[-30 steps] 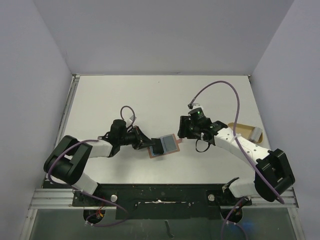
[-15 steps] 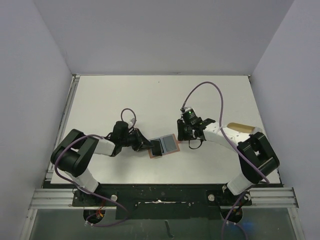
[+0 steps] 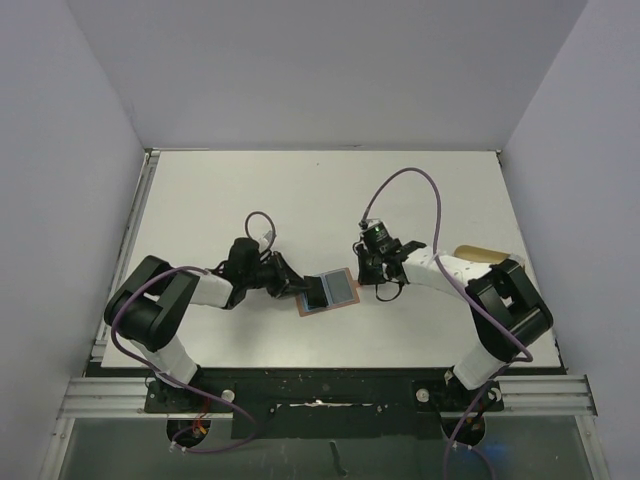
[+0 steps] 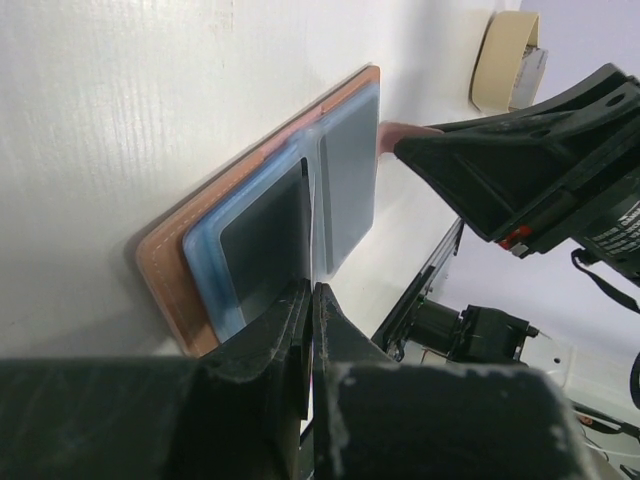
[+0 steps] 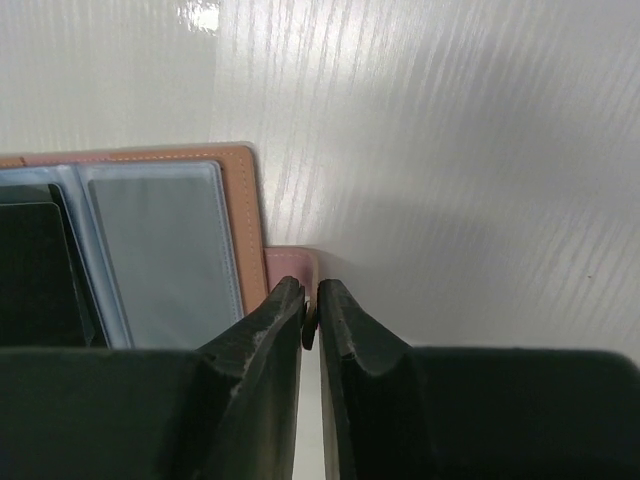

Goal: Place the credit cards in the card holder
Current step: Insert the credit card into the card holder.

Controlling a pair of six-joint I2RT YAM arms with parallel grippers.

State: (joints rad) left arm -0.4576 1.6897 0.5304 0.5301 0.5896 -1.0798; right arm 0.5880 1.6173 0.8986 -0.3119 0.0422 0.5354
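Observation:
The card holder lies open on the white table, brown leather with two clear blue pockets. A dark credit card stands partly in the left-hand pocket, and my left gripper is shut on its near edge. The other pocket looks grey-blue; I cannot tell whether a card lies inside it. My right gripper is shut on the holder's pink snap tab at its right edge. From above, the left gripper and the right gripper flank the holder.
A tan oval tray sits behind the right arm near the table's right edge, also seen as the tan tray. The right arm's black wrist hangs close over the holder's far side. Purple cables loop above both arms.
The right gripper came down to the holder's right edge and closed on the snap tab. The right arm folded lower. The left gripper stayed shut at the holder's left side.

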